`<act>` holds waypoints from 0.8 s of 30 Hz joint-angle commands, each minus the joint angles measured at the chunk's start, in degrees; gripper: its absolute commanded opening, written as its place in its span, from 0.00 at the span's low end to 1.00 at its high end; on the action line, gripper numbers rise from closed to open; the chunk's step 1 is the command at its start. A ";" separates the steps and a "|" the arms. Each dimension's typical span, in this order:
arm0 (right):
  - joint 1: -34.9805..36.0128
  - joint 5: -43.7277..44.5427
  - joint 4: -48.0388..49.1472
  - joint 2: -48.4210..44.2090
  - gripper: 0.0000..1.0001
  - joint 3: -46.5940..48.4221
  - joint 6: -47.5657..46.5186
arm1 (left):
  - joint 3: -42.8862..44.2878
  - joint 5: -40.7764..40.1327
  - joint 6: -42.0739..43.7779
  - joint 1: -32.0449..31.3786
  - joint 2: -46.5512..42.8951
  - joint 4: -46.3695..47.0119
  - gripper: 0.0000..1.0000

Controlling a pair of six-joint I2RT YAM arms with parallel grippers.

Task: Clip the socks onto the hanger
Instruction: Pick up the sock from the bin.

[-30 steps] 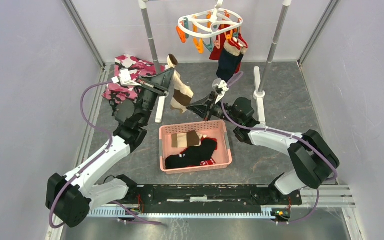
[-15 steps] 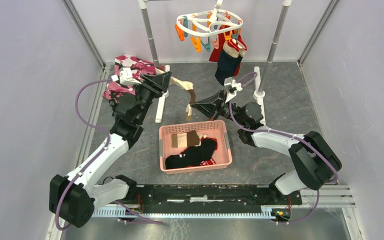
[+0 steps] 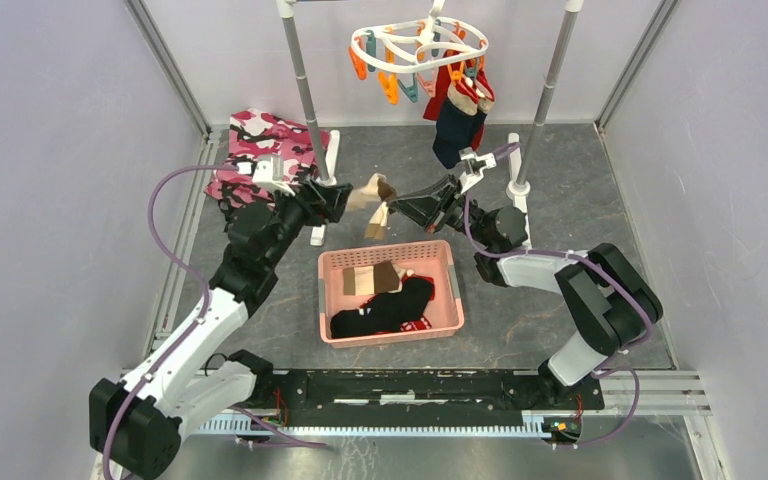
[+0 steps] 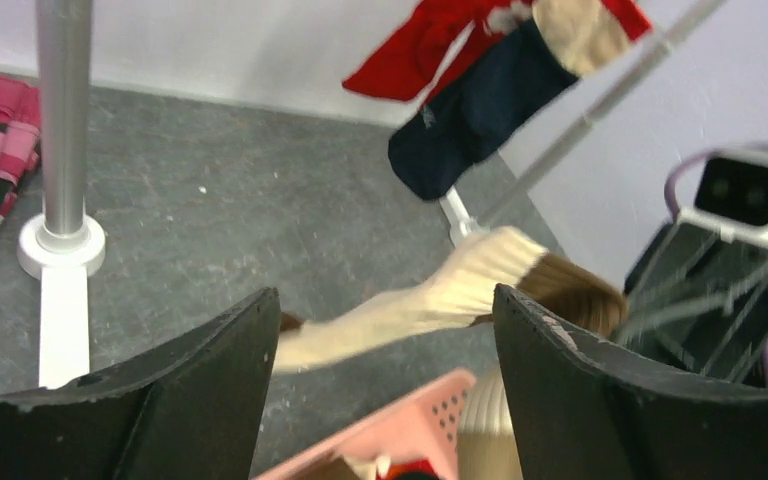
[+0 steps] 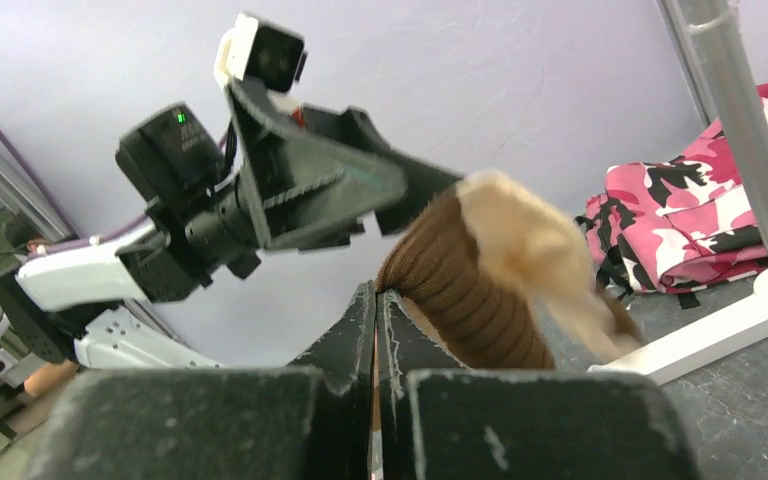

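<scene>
Left gripper: jaws apart, beige sock between them.
Right gripper: clamped on its brown middle, clear only in the right wrist view.

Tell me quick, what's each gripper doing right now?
Left gripper: open, gripping nothing.
Right gripper: shut on the sock.

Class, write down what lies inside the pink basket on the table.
Inside the pink basket lie a beige and brown sock and black socks with red and white marks. Anything beneath them is covered.
</scene>
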 commanded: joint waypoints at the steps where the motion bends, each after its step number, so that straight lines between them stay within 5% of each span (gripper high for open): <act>1: -0.93 2.98 13.26 -0.68 0.00 1.52 4.83 | -6.45 9.75 6.31 0.31 -4.70 3.27 0.86; 7: -2.34 7.66 9.55 -3.57 0.00 0.89 4.23 | -14.17 17.07 8.86 0.35 -10.38 11.32 0.90; 12: -2.90 10.72 9.29 -4.07 0.00 0.62 7.27 | -22.61 23.39 12.79 0.28 -11.61 30.61 0.92; 19: -3.00 11.82 10.28 -3.58 0.00 1.63 10.50 | -29.33 24.97 20.93 -0.51 2.53 60.67 0.93; 24: -2.88 11.38 10.43 -3.61 0.00 2.08 11.47 | -27.65 22.97 30.97 -0.93 13.62 74.09 0.94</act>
